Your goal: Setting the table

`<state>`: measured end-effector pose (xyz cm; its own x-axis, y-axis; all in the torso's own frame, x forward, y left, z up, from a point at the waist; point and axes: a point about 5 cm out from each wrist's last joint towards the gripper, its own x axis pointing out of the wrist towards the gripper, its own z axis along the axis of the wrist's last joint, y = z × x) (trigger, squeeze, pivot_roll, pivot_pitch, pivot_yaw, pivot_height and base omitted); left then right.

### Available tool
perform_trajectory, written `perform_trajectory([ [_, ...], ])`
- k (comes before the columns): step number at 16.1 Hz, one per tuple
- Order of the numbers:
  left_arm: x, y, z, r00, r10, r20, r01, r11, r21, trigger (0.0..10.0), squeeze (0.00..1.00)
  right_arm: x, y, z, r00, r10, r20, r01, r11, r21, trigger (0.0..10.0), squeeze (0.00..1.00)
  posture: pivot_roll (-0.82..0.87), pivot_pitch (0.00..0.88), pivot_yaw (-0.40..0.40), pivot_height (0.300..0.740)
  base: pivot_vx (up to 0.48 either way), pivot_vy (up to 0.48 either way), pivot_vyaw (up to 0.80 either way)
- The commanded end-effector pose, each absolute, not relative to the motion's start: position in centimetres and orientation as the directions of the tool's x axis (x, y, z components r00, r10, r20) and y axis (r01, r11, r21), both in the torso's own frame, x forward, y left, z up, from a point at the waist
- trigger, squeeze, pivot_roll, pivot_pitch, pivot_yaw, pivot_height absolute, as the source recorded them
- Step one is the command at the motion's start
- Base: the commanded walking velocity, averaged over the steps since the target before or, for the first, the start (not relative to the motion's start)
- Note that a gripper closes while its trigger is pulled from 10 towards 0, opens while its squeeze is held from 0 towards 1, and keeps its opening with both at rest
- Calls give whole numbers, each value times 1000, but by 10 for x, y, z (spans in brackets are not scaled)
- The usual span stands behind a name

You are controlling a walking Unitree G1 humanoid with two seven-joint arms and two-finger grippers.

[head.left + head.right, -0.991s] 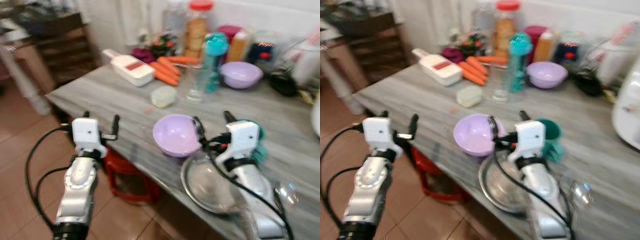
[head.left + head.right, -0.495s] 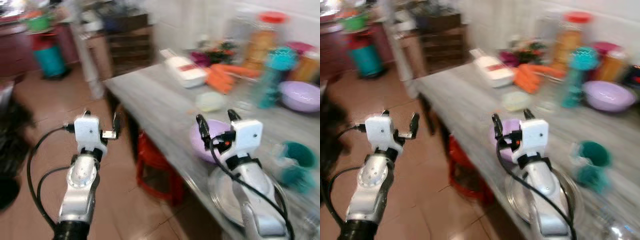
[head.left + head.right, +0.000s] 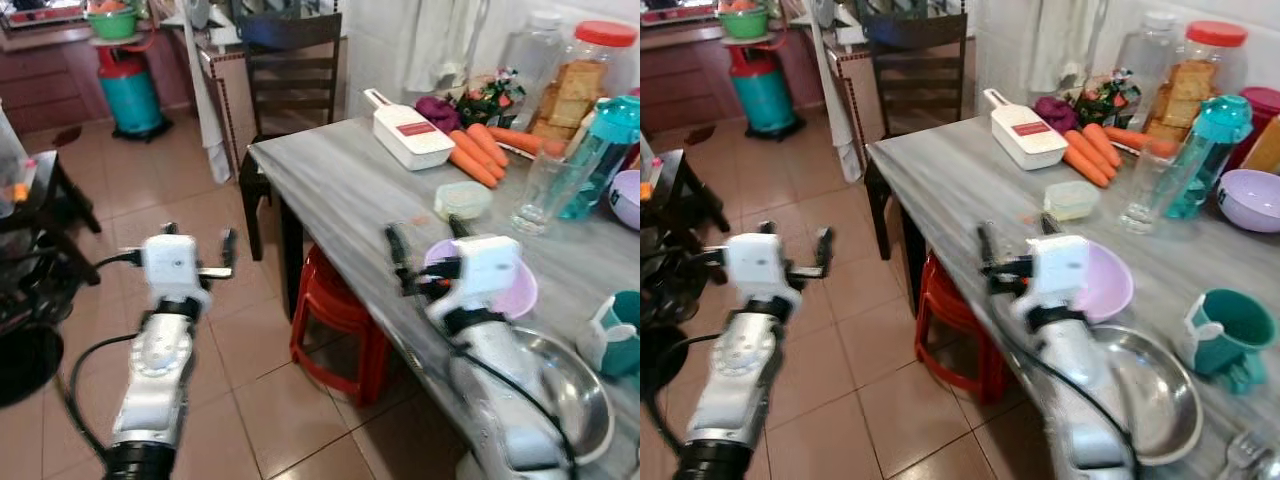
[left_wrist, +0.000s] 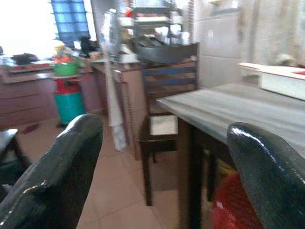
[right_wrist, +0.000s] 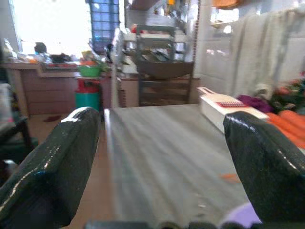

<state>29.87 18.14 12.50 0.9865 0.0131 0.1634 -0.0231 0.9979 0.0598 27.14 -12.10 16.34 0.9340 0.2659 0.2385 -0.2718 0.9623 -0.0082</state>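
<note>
A grey table (image 3: 940,180) carries a pale purple bowl (image 3: 1102,282), a steel bowl (image 3: 1150,395), a teal cup (image 3: 1230,330), a drinking glass (image 3: 1140,195) and a small lidded container (image 3: 1072,200). My right gripper (image 3: 1015,235) is open and empty, raised over the table's near edge just left of the purple bowl. Along its fingers (image 5: 47,162) I see bare tabletop. My left gripper (image 3: 200,238) is open and empty over the tiled floor, left of the table. Its wrist view looks past the black fingers (image 4: 52,171) at the table's end.
At the back of the table stand a white slicer box (image 3: 1025,130), carrots (image 3: 1090,155), a teal bottle (image 3: 1200,160), jars and a second purple bowl (image 3: 1252,198). A dark chair (image 3: 915,80) is at the table's end, with a red stool (image 3: 955,310) underneath. A black stand (image 3: 670,200) is at the left.
The camera has swung left, so the table now sits further right and more floor shows. Both arms keep the same raised pose with fingers open.
</note>
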Motion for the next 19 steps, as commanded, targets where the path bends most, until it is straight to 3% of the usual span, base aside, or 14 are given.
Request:
perform_trajectory([
  [1,300,175,127,985,-6,170,-5,998,64,10000,0,271,-128,163,938,255,235,-258,966,-16,10000,0,-76,0,11,740,0,337,0],
  [19,300,178,123,989,-6,151,-8,996,90,10000,0,272,-124,159,936,265,232,-272,962,-1,10000,0,-65,0,16,740,0,340,552],
])
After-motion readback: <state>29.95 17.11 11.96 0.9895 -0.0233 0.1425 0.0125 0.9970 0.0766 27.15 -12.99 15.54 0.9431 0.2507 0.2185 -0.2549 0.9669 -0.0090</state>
